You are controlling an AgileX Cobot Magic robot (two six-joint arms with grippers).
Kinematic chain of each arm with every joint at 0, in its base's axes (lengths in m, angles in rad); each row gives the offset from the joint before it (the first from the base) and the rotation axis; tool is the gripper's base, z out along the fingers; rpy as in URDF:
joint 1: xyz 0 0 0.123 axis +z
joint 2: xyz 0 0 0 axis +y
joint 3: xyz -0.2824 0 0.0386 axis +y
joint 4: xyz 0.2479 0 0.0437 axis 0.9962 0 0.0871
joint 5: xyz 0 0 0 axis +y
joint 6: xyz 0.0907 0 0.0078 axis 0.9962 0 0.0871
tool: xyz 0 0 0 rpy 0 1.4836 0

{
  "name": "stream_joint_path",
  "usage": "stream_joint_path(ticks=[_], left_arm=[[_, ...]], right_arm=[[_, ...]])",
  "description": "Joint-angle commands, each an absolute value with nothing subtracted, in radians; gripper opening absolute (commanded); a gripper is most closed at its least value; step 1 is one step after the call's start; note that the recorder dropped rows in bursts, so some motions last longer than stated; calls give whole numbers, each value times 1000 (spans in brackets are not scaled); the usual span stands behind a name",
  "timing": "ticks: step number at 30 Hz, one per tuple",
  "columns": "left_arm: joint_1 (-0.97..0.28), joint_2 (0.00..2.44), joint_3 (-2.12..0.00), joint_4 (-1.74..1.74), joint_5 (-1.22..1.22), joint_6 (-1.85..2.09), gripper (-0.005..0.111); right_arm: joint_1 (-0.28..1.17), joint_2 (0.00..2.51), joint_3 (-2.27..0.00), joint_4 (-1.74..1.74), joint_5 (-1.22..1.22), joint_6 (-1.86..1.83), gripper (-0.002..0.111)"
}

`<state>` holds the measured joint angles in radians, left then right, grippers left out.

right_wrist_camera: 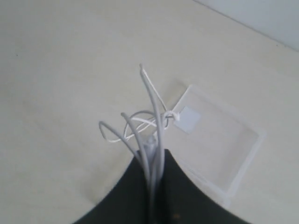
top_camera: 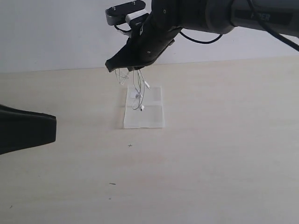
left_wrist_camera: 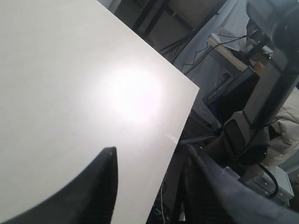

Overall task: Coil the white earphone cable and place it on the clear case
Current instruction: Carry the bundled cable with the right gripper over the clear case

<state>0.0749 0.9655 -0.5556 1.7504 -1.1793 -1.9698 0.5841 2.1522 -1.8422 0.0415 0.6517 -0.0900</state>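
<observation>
The right end effector [top_camera: 111,65] reaches in from the upper right and hangs above the far middle of the pale worktop [top_camera: 210,163]. Its dark fingers are pressed together on the white earphone cable [top_camera: 138,91]. The right wrist view shows several strands of the thin wire pinched side by side between the fingertips. From that grip the cable drops in a few loose, uneven loops. One small white earbud dangles at the lowest point, and another white piece hangs a little higher on the right side of the loops. The loops hang over the far left part of the clear case [top_camera: 152,116], which lies flat on the worktop just below the end effector, with a crease running across its middle. Whether the lowest earbud touches the case or hangs just above it cannot be told. The left end effector [top_camera: 28,133] sits well apart at the left edge of the scene, high over the worktop. In the left wrist view its two dark fingers [left_wrist_camera: 100,186] stand clearly apart with nothing between them, and the worktop's edge and some dark equipment show beyond. A few tiny dark specks mark the near part of the worktop.
</observation>
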Motion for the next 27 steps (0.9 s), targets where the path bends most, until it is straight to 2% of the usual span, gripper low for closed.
stream_joint_path(ticks=[1,13,27], left_arm=[[71,961,-547,1744,-1166,-1968,45],[71,961,-544,1744,-1165,-1966,45],[71,961,-544,1744,-1158,-1966,45]], right_arm=[[579,2168,-1862,176,600,-117,0],[557,2175,-1871,565,610,-185,0],[544,2178,-1873,445,583,-96,0]])
